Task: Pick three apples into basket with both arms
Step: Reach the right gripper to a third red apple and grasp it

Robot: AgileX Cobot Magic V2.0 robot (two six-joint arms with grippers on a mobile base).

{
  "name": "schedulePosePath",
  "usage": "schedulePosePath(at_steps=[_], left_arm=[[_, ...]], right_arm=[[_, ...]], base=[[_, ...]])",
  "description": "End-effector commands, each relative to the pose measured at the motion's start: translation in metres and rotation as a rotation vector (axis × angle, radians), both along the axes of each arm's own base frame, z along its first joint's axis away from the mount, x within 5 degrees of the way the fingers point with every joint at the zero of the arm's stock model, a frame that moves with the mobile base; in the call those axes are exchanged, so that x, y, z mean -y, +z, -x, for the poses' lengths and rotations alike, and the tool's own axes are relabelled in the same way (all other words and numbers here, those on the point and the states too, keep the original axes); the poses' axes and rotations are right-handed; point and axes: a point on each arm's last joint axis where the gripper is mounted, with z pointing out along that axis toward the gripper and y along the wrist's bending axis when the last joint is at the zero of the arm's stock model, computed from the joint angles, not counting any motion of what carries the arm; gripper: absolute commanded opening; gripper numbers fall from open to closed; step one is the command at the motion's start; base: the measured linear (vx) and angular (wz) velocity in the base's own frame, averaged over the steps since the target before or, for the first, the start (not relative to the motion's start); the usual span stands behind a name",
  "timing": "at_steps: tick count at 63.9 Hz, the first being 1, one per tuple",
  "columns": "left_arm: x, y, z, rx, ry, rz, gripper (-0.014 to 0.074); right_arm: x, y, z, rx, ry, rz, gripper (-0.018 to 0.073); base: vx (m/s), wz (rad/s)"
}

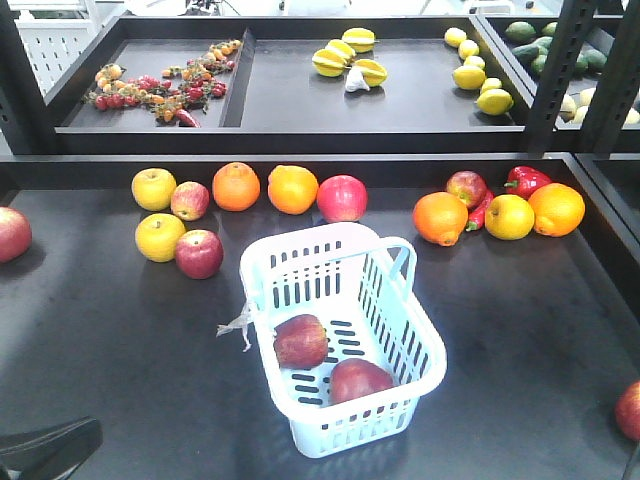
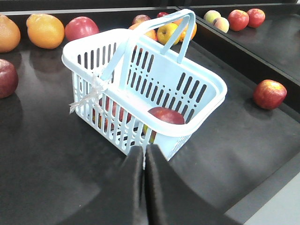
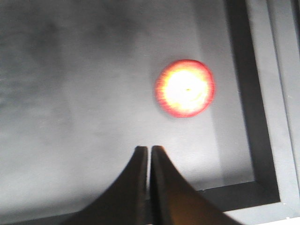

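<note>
The pale blue basket [image 1: 405, 315] stands mid-table with its handle up. Two dark red apples [image 1: 300, 341] [image 1: 359, 380] lie inside it. In the left wrist view my left gripper [image 2: 144, 147] is shut and empty, its tips just in front of the basket's [image 2: 201, 101] near corner. One apple [image 2: 166, 116] shows over the rim, and another [image 2: 110, 110] shows through the slots. My right gripper [image 3: 149, 149] is also shut and empty, hanging over the table. A blurred red apple [image 3: 185, 87] lies beyond its tips, slightly right, and this fruit sits at the table's right edge [image 1: 629, 410].
Oranges [image 1: 236, 186], yellow apples [image 1: 159, 237] and more red apples [image 1: 199, 253] [image 1: 342, 198] line the table behind the basket, with a red pepper [image 1: 525, 180] at the back right. Another apple [image 1: 10, 234] lies at the left edge. A raised black rim [image 3: 243, 93] borders the table on the right.
</note>
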Motion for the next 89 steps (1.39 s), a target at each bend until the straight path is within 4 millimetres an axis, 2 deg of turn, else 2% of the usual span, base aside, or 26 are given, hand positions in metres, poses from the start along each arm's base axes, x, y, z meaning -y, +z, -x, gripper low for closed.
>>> schedulePosePath(at_steps=[1, 6, 9, 16, 21, 42, 71, 89], left_arm=[[0.0, 0.013, -0.004, 0.054, 0.029, 0.054, -0.0006], [0.0, 0.013, -0.004, 0.054, 0.029, 0.054, -0.0006], [0.0, 0.013, -0.004, 0.054, 0.029, 0.054, -0.0006], [0.0, 0.013, -0.004, 0.054, 0.029, 0.054, -0.0006], [0.0, 0.013, -0.004, 0.054, 0.029, 0.054, -0.0006], [0.0, 0.013, -0.004, 0.054, 0.029, 0.054, -0.0006], [0.0, 0.013, -0.004, 0.054, 0.029, 0.053, -0.0006], [0.0, 0.013, -0.004, 0.054, 0.029, 0.053, -0.0006]], right_arm=[[0.006, 0.003, -0.006, 0.032, 0.004, 0.027, 0.015], [0.009, -0.007, -0.01, -0.012, 0.0, 0.025, 0.028], [0.01, -0.015, -0.013, -0.044, -0.009, 0.008, 0.0403], [0.014, -0.03, -0.021, -0.088, -0.04, -0.013, 0.0621], [0.018, -0.042, -0.026, -0.116, -0.061, -0.009, 0.0731], [0.032, -0.086, -0.043, -0.198, -0.103, 0.027, 0.0689], [0.044, -0.107, -0.071, -0.231, -0.098, 0.024, 0.0662], [0.047, -0.133, -0.078, -0.255, -0.093, 0.015, 0.0651]], base=[[0.0, 0.0], [0.0, 0.0], [0.0, 0.0], [0.0, 0.0], [0.0, 0.0], [0.0, 0.0], [0.0, 0.0], [0.0, 0.0]])
